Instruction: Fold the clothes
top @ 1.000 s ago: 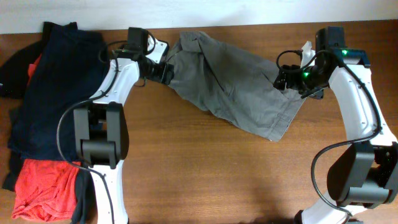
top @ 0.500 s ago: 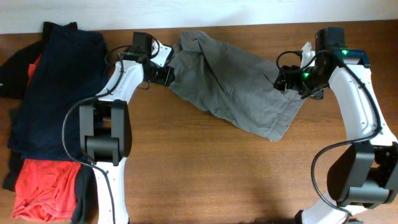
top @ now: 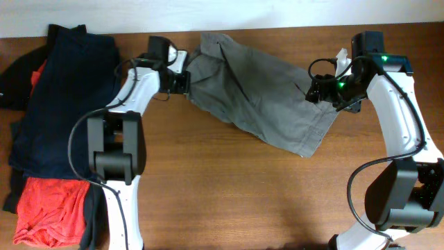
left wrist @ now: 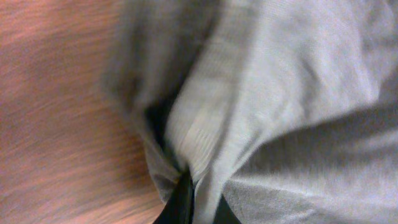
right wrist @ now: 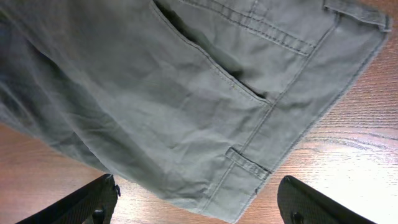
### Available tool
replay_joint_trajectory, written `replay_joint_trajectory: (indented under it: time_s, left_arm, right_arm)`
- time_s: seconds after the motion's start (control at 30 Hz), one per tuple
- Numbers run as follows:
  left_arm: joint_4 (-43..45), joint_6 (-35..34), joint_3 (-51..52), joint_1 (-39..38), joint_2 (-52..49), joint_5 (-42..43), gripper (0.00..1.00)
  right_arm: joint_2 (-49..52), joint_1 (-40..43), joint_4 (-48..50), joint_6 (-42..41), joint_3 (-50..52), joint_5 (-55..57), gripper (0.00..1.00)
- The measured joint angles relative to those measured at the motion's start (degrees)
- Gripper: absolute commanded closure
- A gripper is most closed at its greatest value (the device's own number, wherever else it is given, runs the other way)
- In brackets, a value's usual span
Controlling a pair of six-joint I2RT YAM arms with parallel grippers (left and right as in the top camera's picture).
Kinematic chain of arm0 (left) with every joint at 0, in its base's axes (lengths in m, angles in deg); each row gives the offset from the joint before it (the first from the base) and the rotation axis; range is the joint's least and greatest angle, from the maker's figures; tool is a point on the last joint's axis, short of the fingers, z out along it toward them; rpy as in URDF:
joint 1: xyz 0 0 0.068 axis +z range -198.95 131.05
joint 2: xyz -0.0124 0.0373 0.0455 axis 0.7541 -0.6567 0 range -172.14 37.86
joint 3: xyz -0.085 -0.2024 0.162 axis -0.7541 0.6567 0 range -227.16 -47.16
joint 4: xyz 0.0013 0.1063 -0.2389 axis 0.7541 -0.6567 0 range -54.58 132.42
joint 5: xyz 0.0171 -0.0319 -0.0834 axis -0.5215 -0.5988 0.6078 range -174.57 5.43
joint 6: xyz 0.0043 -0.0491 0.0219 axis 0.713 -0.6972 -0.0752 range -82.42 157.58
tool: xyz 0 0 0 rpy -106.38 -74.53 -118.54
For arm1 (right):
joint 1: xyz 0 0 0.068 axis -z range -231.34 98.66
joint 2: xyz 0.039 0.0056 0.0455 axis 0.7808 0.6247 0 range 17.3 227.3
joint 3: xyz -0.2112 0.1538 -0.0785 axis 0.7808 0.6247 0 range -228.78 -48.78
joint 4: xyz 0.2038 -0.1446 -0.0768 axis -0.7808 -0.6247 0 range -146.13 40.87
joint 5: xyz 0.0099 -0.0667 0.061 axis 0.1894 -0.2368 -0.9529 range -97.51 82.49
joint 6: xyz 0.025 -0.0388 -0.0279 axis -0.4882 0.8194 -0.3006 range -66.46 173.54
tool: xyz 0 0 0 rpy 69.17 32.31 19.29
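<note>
table (top: 229, 201): brown wood, carrying all the cloth; bare board lies on the near side of both grippers.
navy-blue garment (top: 66, 97): the largest cloth, spread on the outer side of the left gripper (top: 182, 81) and well apart from it; the white left arm (top: 132, 87) runs between the two.
orange-red garment (top: 48, 208): crumpled at the navy cloth's near end, far from both grippers.
count: one navy-blue garment, one orange-red garment, one pair of shorts, two grippers.
shorts (top: 263, 90): grey-olive and wrinkled, stretched slantwise on the table between the two grippers.
left gripper: at the shorts' left edge; the blurred wrist view shows its dark fingertips closed tight on a gathered fold of the grey cloth.
right gripper (right wrist: 196, 186): over the shorts' right end, fingers spread wide and holding nothing; a waistband corner with a belt loop lies between them, with a pocket opening just beyond.
</note>
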Motion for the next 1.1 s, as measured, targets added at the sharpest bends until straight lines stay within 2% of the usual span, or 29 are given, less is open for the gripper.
replay_joint_trajectory:
  time_s: [0.13, 0.3, 0.47, 0.57, 0.7, 1.1]
  left_arm:
    - [-4.9, -10.43, -0.13, 5.22, 0.0, -0.07, 1.0]
    - [-15.58, -16.26, -1.38, 10.47, 0.04, 0.46, 1.0]
    - [-27.3, -17.29, -1.88, 10.97, 0.07, 1.09, 0.91]
    - [-33.73, -16.63, -1.38, 10.64, 0.04, 2.03, 0.91]
    - [-41.79, -13.29, -0.85, 9.16, -0.02, 1.9, 0.98]
    - [-51.58, -10.99, -0.72, 5.73, -0.04, -3.87, 0.98]
  right_arm:
    - [0.0, 0.0, 0.04, 0.0, 0.0, 0.0, 0.14]
    - [0.0, 0.0, 1.68, -0.02, 0.0, 0.0, 0.14]
    - [0.07, -0.37, 4.37, -0.04, 0.0, 0.0, 0.15]
    - [0.74, -1.36, 6.36, -0.13, 0.0, 0.02, 0.15]
    - [3.26, -3.93, 9.01, -0.74, 0.0, 0.02, 0.15]
    - [5.38, -5.2, 9.14, -2.01, 0.0, 0.0, 0.14]
